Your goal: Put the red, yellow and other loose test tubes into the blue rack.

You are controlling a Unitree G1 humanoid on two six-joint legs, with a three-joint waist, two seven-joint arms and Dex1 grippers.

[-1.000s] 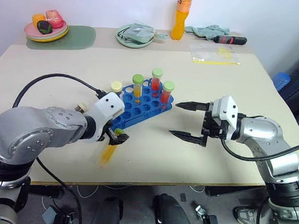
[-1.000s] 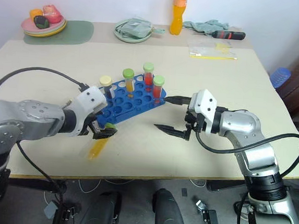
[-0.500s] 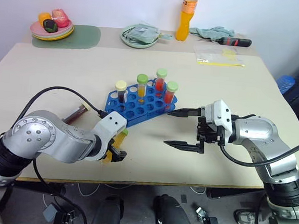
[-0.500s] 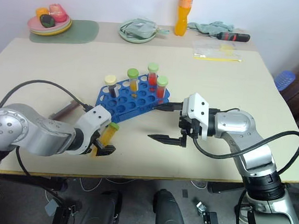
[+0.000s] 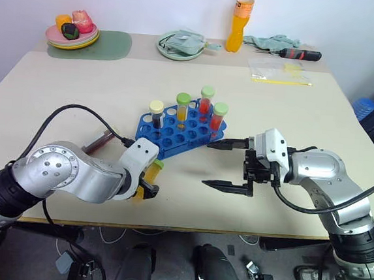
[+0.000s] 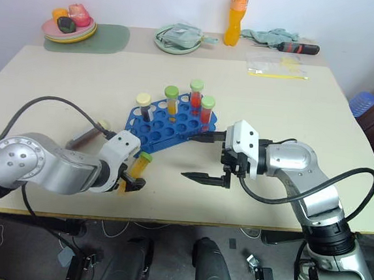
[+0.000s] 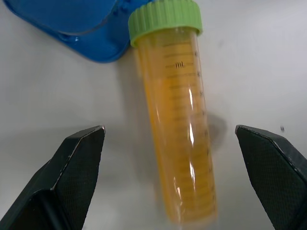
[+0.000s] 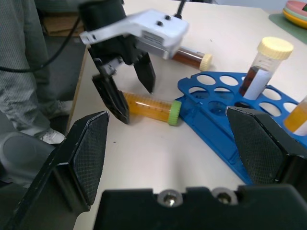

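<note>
The blue rack [image 5: 174,134] sits mid-table and holds a cream-capped dark tube [image 5: 155,112], a yellow tube [image 5: 182,108] and two red tubes [image 5: 207,100] with green caps. A loose yellow tube [image 7: 178,143] with a green cap lies flat on the table, its cap at the rack's near corner. My left gripper [image 7: 170,132] is open, low over this tube, one finger on each side and not touching it. A loose maroon tube [image 5: 97,142] lies left of the rack. My right gripper [image 5: 222,164] hangs open and empty just right of the rack.
Along the far edge stand an orange drink bottle [image 5: 237,21], a green plate [image 5: 180,46] with a cloth on it, a plate of fruit [image 5: 72,33] on a green mat, a screwdriver [image 5: 300,54] and a plastic bag [image 5: 279,70]. A black cable [image 5: 78,111] loops over my left arm.
My left gripper has sunk and rolled, so its fingers now straddle the lying yellow tube. The right gripper has moved a little left and toward the near edge. The camera has shifted.
</note>
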